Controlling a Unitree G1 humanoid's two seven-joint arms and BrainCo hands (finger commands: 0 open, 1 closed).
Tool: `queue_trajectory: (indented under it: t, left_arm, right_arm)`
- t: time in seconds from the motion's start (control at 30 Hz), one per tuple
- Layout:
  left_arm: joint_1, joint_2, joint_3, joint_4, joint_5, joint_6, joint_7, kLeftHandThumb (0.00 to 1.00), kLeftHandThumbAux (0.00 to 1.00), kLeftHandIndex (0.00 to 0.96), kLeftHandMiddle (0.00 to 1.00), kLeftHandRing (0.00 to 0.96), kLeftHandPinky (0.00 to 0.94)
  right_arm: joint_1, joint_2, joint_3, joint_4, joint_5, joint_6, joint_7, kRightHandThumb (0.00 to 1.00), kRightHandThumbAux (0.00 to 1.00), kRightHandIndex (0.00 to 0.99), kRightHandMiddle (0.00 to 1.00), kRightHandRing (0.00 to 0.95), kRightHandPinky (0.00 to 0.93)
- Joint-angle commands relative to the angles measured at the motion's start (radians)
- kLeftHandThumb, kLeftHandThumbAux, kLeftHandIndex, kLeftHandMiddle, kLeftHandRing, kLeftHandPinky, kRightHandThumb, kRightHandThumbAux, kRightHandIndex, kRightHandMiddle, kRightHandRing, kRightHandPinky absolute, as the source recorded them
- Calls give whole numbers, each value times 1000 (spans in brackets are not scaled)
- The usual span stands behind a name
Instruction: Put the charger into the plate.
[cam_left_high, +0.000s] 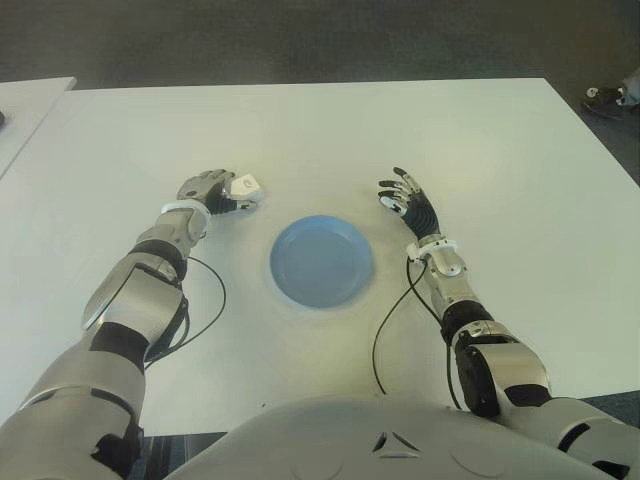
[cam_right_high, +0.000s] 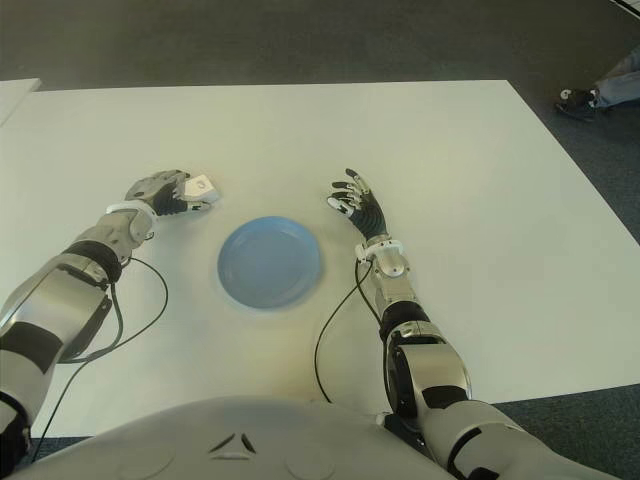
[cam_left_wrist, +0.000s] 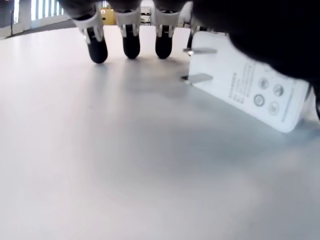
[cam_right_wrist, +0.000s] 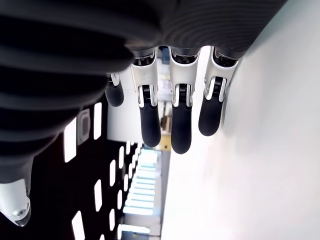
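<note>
1. Left eye view: left hand (cam_left_high: 207, 190) sits to the robot's left of the blue plate (cam_left_high: 322, 262), fingers spread beside the white charger (cam_left_high: 246, 187), which shows at the fingertips on the plate side. Plate is empty, so the charger isn't in yet. Right hand (cam_left_high: 407, 201) shows on the plate's other side, fingers spread, holding nothing. Black cables trail from both forearms over the table (cam_left_high: 330, 140).

2. Right eye view: same layout. The charger is near the plate but clear of its rim. Judgement: grip not made yet, w/ lift and carry pending. To do it well, raise enough to clear the rim, travel toward the plate centre, then lower before letting go so the block doesn't bounce or skid out. Part of a person's leg and a shoe (cam_right_high: 580, 98) show at the far right on dark floor (cam_right_high: 300, 40).

3. Left wrist view: charger body w/ printed marks, two metal prongs (cam_left_wrist: 200, 64) sticking out toward the fingertips (cam_left_wrist: 131, 47). It is tilted, low down by the tabletop; can't tell if it touches. Grip appears to be at one end only, so slip is a risk; keep the wrist steady.

4. Right wrist view: fingers straight, nothing held. Table is plain white, smooth, likely slippery. Bright windows show in the background.
</note>
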Motion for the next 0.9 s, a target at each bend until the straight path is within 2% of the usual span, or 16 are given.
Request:
queue_trajectory:
  t: [0.03, 0.5, 0.73, 0.9]
  left_arm:
    - [59, -30, 18, 19, -23, 14, -64, 148, 281, 0, 0, 0, 0]
    - [76, -39, 75, 20, -73, 34, -96, 165, 266, 0, 0, 0, 0]
    - [79, -33, 83, 18, -75, 20, -94, 171, 273, 0, 0, 0, 0]
    - [83, -21, 60, 18, -47, 8, -66, 168, 276, 0, 0, 0, 0]
  right_arm:
    - [108, 1, 4, 49, -5, 74, 11, 47, 566, 63, 282, 295, 277]
    - [137, 7, 10, 1, -8, 83, 4, 37, 593, 69, 297, 309, 286]
    - [140, 8, 14, -9, -8, 93, 6, 8, 565, 60, 286, 292, 238]
    - [139, 8, 15, -12, -8, 102, 9, 1, 530, 59, 277, 278, 210]
